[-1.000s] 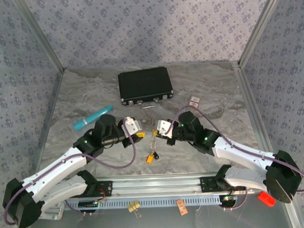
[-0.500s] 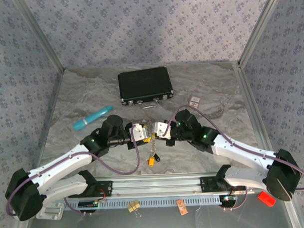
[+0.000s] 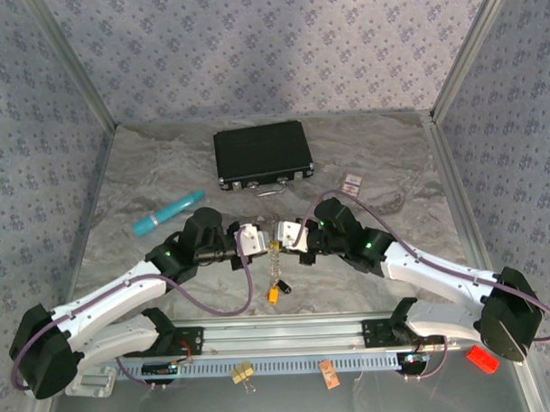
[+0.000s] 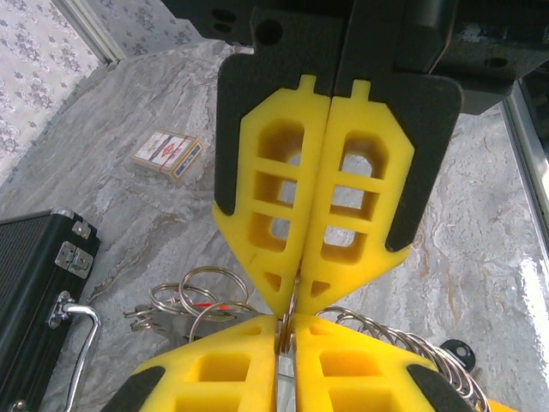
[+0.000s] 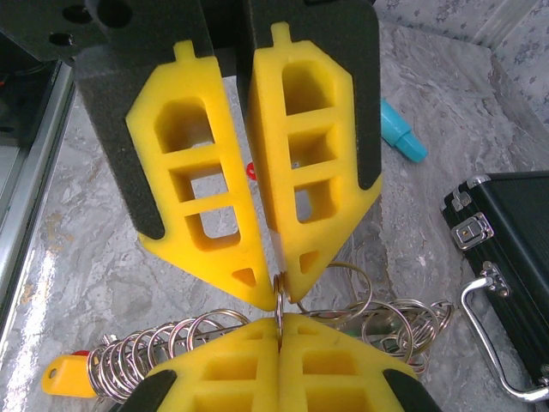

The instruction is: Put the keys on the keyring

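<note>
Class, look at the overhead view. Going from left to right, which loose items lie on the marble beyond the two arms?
teal pen → black case → red-and-white card

I pinch the keyring, a thin metal loop seen edge-on, between my left hand and right hand. From it trails a chain of rings with the keys, one yellow-orange tagged.
</note>
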### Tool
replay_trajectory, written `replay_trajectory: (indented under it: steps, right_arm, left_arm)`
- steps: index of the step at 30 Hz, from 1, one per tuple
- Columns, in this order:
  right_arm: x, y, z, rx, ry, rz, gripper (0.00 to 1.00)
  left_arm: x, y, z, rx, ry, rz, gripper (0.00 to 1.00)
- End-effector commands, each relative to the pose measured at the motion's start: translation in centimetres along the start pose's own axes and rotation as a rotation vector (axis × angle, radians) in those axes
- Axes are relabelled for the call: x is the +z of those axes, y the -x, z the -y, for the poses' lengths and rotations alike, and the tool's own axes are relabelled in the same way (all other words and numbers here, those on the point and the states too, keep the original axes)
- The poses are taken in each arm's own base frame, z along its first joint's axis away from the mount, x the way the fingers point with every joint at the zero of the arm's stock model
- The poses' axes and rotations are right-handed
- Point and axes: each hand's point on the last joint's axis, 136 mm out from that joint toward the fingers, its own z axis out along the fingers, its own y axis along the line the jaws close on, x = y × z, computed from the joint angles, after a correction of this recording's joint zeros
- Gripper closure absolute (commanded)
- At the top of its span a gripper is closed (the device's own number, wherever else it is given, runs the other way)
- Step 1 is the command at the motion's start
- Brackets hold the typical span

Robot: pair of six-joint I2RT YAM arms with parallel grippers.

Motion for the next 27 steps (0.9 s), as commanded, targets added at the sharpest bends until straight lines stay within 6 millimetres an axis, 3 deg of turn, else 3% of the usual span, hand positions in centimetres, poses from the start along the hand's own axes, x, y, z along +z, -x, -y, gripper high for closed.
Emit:
replay_trajectory:
  steps: [1, 7, 19, 26, 27]
  right_arm:
    - [-0.3, 2.6, 0.7, -0.028, -0.006, 0.071, 1.0]
    - [-0.3, 2.6, 0.7, -0.022, -0.007, 0.074, 1.0]
    - [0.5, 1.3, 0.5, -0.008, 0.008, 0.034, 0.92]
    - [0.6, 1.2, 0.7, -0.007, 0.002, 0.031, 1.0]
    - [0.5, 1.2, 0.8, -0.009, -0.004, 0.032, 1.0]
  left_arm:
    - [0.1, 0.7, 0.7, 0.012, -0.042, 0.023, 0.89]
    - [0.1, 0.5, 0.9, 0.02, -0.05, 0.02, 1.0]
    - [-0.2, 1.0, 0.8, 0.04, -0.034, 0.053, 1.0]
    - [-0.2, 1.1, 0.7, 0.033, -0.026, 0.056, 1.0]
    - [-0.2, 1.1, 0.4, 0.025, -0.013, 0.052, 0.96]
